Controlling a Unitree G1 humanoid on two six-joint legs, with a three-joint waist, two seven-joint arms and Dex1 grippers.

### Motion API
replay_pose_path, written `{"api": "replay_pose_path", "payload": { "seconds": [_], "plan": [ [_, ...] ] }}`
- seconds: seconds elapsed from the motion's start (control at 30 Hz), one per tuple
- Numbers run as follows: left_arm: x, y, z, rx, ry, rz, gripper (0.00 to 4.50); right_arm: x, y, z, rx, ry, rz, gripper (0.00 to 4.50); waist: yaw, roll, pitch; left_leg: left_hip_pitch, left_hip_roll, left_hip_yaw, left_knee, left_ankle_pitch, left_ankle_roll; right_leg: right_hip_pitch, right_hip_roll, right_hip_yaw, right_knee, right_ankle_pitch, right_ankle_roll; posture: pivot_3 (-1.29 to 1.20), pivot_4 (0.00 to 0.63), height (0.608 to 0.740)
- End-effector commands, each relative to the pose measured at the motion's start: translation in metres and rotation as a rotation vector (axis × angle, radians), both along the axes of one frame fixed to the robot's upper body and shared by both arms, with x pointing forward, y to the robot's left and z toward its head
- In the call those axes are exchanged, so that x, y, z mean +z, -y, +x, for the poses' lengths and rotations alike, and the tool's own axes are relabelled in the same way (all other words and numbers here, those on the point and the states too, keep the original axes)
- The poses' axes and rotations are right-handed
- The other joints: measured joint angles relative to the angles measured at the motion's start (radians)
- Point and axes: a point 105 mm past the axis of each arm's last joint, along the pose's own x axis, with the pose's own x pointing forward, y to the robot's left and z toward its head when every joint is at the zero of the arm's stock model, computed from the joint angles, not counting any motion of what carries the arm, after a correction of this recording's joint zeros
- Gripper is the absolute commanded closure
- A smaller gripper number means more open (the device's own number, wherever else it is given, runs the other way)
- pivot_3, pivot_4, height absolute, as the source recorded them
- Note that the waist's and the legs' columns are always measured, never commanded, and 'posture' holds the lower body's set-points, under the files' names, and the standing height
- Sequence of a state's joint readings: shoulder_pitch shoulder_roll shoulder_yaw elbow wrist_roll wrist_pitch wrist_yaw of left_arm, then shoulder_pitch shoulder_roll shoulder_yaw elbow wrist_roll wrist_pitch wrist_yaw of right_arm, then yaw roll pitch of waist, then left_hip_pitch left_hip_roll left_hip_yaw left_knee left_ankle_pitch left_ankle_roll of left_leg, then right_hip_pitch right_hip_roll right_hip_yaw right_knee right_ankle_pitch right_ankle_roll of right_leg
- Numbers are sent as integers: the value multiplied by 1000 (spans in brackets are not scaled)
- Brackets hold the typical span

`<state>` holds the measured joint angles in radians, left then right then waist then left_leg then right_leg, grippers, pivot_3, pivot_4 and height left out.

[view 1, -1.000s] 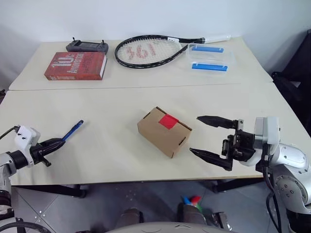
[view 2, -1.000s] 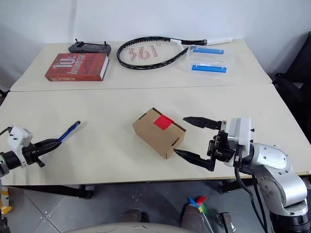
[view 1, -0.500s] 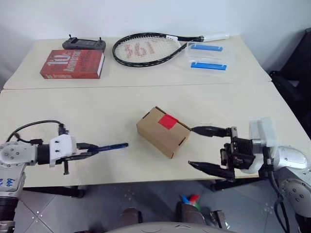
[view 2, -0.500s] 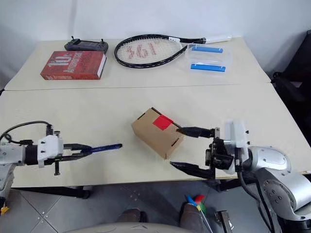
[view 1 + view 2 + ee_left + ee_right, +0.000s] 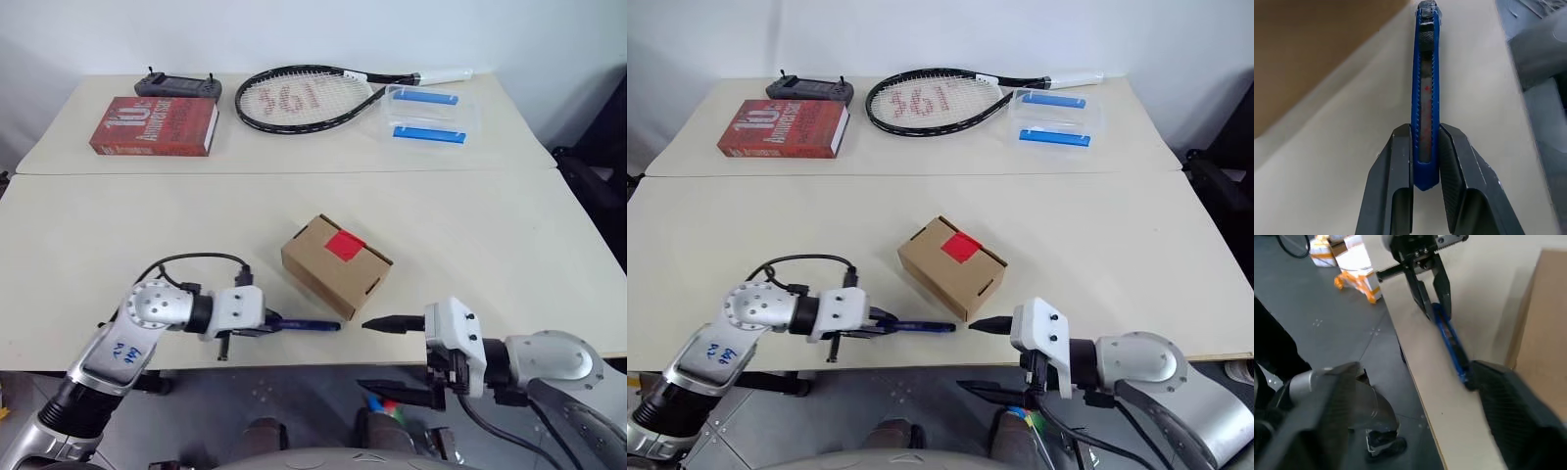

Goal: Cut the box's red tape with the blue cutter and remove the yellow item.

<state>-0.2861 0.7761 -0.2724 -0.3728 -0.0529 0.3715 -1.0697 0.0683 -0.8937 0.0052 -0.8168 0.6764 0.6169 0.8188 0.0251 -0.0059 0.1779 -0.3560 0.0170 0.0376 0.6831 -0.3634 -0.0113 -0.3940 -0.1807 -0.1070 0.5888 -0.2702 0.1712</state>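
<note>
Your left gripper (image 5: 1425,161) is squeezing its jaws on the back end of the blue cutter (image 5: 306,324). The cutter is pointing out to the right, low over the worktop (image 5: 118,245), with its dark tip just below the near side of the box (image 5: 336,265). In the left wrist view you are seeing the cutter sticking straight out between the two black fingers (image 5: 1393,181).

Your right gripper (image 5: 387,354) is holding its jaws wide apart with nothing between them. Its upper finger is reaching in over the front edge of the worktop, with its tip near the cutter's tip and just in front of the box. Its lower finger is hanging past the edge, over the floor.

The box is sitting shut near the middle of the worktop, turned at a slant. The red tape (image 5: 345,245) is lying on top of it, across the flap seam.

Far back you are seeing a red book (image 5: 155,126), a black controller (image 5: 177,86), a tennis racket (image 5: 309,98) and clear containers with blue strips (image 5: 429,115).
</note>
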Motion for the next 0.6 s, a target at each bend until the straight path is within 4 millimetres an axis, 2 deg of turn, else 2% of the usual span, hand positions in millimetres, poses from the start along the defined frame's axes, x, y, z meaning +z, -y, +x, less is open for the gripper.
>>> {"api": "replay_pose_path", "payload": {
  "seconds": [0.03, 0.1, 0.27, 0.4, 0.6],
  "plan": [
    [-3, 14, -13, -14, -31, 40, 4103, -5, -5, -4, 12, 20, -49, 1977, 1, 0, 0, 0, 0, 0, 0, 0, 0, 0, 0, 0, 0, 0, 0, 0, 150, 740],
    [-1, 20, -16, -21, -22, 44, 4103, -6, -9, 2, -4, 33, -51, 2561, 1, 0, 0, 0, 0, 0, 0, 0, 0, 0, 0, 0, -1, 0, 0, 0, 150, 740],
    [-5, 21, -17, -7, 7, 102, 4103, -16, -10, 19, -21, 27, -122, 4387, 0, 0, 0, 0, 0, 0, 1, 0, 0, 0, 0, 0, -1, 0, 0, 0, 150, 740],
    [-7, 24, -24, 4, -1, 105, 4103, -24, -1, 32, -40, 51, -180, 4451, 2, 0, 0, -1, 0, -1, 1, -1, 1, 0, 0, 0, -2, 0, 0, 0, 150, 740],
    [-9, 27, -23, 36, 39, 112, 4103, -34, -6, 41, -66, 35, -194, 4451, 3, 0, 0, -1, 0, 0, 1, -1, 1, 1, 0, 0, -2, 0, 0, 0, 150, 740]
  ]
}}
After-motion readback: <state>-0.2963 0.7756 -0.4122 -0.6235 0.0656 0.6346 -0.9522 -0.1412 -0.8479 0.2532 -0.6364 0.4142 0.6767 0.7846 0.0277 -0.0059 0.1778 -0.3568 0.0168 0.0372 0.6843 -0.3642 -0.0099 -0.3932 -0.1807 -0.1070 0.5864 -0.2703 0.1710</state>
